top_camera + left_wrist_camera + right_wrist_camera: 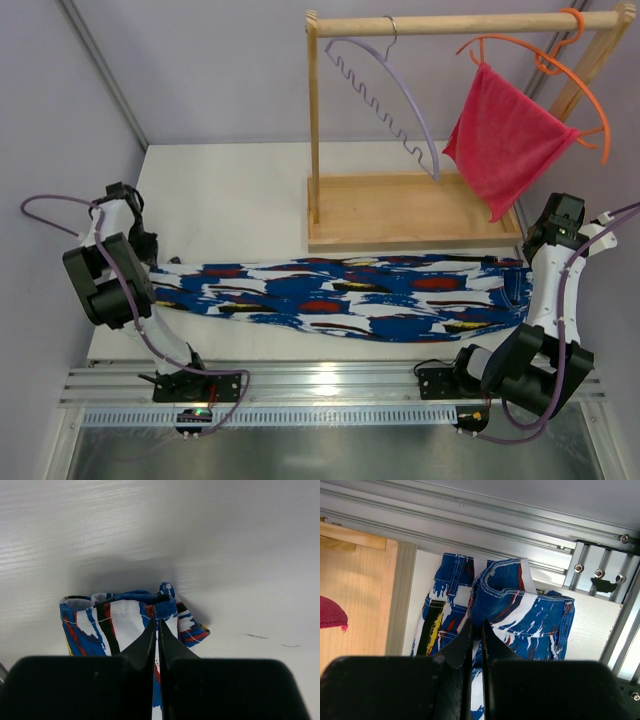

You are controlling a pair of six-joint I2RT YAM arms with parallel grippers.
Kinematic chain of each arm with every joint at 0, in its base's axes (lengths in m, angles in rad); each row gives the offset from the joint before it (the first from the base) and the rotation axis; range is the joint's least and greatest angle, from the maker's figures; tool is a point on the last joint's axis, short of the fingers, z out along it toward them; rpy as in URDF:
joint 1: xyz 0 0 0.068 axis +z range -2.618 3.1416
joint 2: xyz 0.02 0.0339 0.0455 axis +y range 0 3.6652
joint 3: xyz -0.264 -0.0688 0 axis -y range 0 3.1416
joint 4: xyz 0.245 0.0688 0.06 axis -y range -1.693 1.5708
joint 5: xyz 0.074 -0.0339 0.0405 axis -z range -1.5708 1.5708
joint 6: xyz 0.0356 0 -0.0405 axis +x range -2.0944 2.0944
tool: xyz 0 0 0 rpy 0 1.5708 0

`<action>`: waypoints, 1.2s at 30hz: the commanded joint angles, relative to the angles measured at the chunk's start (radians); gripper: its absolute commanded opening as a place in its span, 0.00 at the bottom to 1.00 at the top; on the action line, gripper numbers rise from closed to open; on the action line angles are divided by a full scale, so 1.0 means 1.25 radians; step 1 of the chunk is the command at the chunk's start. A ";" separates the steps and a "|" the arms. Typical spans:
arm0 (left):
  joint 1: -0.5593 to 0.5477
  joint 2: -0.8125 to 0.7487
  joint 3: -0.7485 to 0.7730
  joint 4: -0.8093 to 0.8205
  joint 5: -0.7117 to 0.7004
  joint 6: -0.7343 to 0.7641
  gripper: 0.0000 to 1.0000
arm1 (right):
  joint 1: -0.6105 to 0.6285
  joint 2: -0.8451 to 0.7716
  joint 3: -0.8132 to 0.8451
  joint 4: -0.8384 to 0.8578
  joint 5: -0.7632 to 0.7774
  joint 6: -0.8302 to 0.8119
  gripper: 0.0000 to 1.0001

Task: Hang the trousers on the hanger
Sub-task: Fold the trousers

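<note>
Two sets of fingers pinch opposite ends of the trousers, which lie stretched left to right across the near part of the bench. The left fingers are pressed together on the folded hem at the left end, close to the bench's left edge. The right fingers are pressed together on the waistband at the right end, beside the aluminium rail.

The trousers' far edge runs just beside the near edge of the wooden rack base, and their near edge sits just short of the bench's near edge. White bench surface shows to the left of the rack's post.

Up on the rack's rod, the hanger hangs tilted down towards the right. The orange hanger with the pink-red cloth hangs at the right end, the cloth close beside it.
</note>
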 commanded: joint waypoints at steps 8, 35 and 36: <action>-0.002 -0.174 -0.027 0.052 -0.056 0.025 0.01 | -0.004 -0.039 0.026 0.023 0.026 -0.007 0.04; 0.005 -0.008 -0.045 0.068 -0.018 0.049 0.21 | -0.004 -0.061 0.005 0.043 0.015 -0.024 0.04; 0.005 -0.016 -0.043 0.063 -0.027 0.050 0.25 | -0.004 -0.061 0.005 0.043 0.015 -0.026 0.04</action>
